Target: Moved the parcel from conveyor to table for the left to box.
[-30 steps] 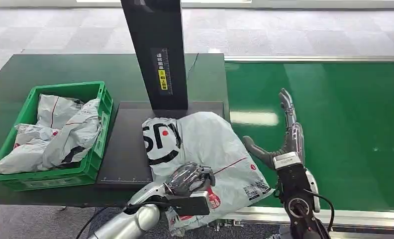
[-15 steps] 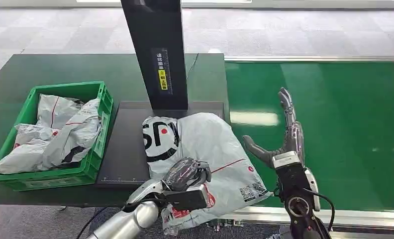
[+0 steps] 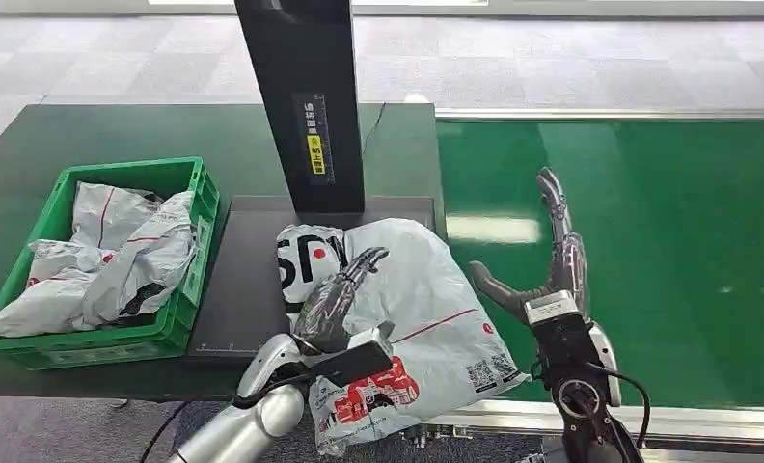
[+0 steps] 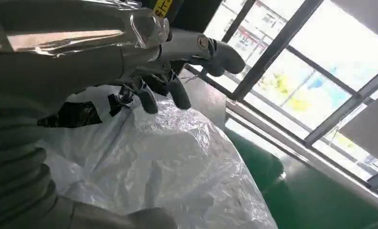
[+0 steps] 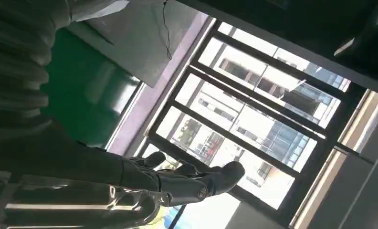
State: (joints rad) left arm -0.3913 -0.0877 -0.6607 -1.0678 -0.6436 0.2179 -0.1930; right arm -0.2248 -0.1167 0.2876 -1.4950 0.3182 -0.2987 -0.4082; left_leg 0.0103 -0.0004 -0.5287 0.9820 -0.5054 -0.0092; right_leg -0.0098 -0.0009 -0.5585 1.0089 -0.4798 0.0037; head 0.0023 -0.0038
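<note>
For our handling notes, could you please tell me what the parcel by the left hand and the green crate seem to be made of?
Parcel: likely thin plastic film, a glossy grey-white mailer bag; it crinkles and glints.
Crate: apparently rigid moulded plastic, slightly shiny, with slotted walls.

The parcel (image 3: 407,289) is white-grey plastic with black lettering, red dots and a thin red line. The crate (image 3: 180,318) is bright green, the conveyor (image 3: 648,241) glossy green, the tabletop (image 3: 166,130) seemingly darker green.

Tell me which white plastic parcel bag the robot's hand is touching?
The big white plastic parcel bag lying on the dark table by the black post, under the left hand. The other bags sit in the green crate.
</note>
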